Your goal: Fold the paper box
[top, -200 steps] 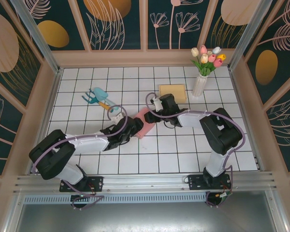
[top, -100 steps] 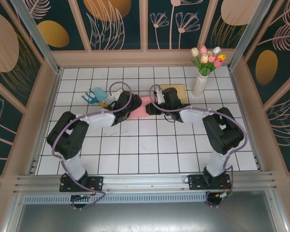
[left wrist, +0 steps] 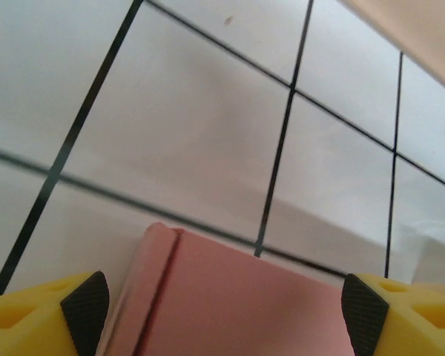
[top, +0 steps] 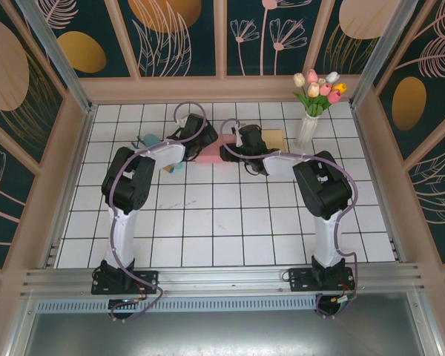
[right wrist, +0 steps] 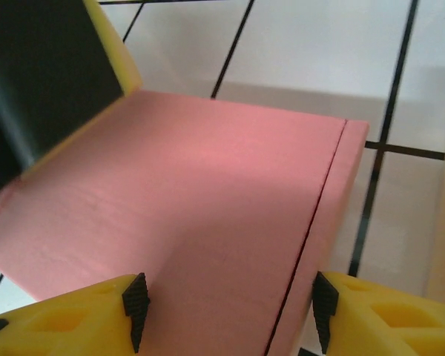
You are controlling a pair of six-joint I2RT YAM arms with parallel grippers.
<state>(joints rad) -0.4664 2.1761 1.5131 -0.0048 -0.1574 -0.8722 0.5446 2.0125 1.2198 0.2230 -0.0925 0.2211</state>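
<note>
The paper box (top: 210,153) is a flat pink piece with a creased flap, far back on the tiled table. My left gripper (top: 198,141) holds its left end and my right gripper (top: 228,147) holds its right end. In the left wrist view the pink box (left wrist: 237,297) spans the whole gap between the black pads (left wrist: 85,308) of the left gripper (left wrist: 224,311). Through the right wrist camera, the box (right wrist: 208,193) fills the space between the right gripper's (right wrist: 228,311) pads (right wrist: 320,311), and a left finger (right wrist: 52,81) lies at its far corner.
A white vase of tulips (top: 308,126) stands at the back right, with a tan flat piece (top: 273,138) beside it just right of my right gripper. A teal and orange object (top: 150,143) lies under the left forearm. The back wall (top: 222,87) is close.
Both arms have swung from the table's middle toward the back wall, taking the pink box with them. The jaws have kept their spacing.
</note>
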